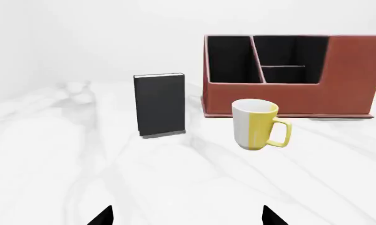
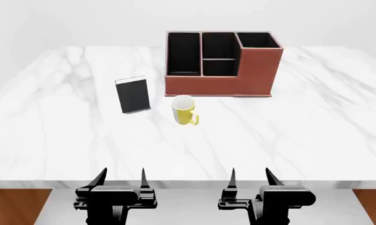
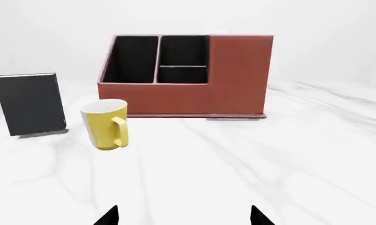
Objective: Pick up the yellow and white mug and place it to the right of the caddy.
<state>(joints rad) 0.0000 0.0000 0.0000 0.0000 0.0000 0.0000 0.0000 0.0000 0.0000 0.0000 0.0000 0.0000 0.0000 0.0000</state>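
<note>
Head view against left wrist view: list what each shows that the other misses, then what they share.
Only the head view shows both grippers, left and right, jaws open, back at the near table edge, plus the caddy's tall corner compartment from above.

The left wrist view shows more of the mug's white panel on its outer wall.

Both show the mug upright in front of the caddy, apart from it, and the black box standing beside it.

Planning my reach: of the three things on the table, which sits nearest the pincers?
The yellow and white mug. It stands in front of the caddy, slightly nearer than the black box.
</note>
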